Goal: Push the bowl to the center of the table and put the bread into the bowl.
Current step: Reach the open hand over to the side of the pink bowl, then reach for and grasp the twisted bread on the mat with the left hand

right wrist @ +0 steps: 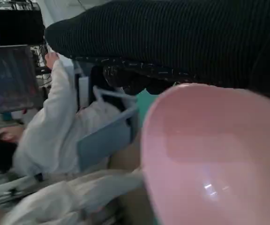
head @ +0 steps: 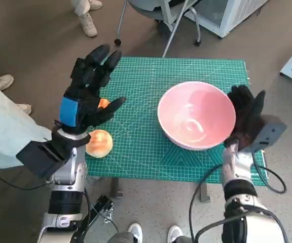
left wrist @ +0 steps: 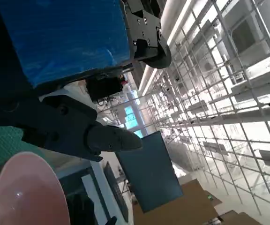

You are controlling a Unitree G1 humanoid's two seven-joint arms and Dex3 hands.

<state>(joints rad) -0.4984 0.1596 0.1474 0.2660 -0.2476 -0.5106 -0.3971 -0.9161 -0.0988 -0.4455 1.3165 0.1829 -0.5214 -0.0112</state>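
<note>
A pink bowl stands empty on the right half of the green cutting mat. My gloved right hand lies flat against the bowl's right side, fingers together. In the right wrist view the bowl fills the frame's lower right just below the glove. A round bread roll lies at the mat's left front corner. My left hand hovers open above the mat's left side, fingers apart, above and behind the roll. An orange bit shows under that hand. The bowl's rim shows in the left wrist view.
A chair's legs stand behind the table. A person in white sits at the left, sleeve near the table's left edge. Feet show on the floor behind, a white cabinet at the back right.
</note>
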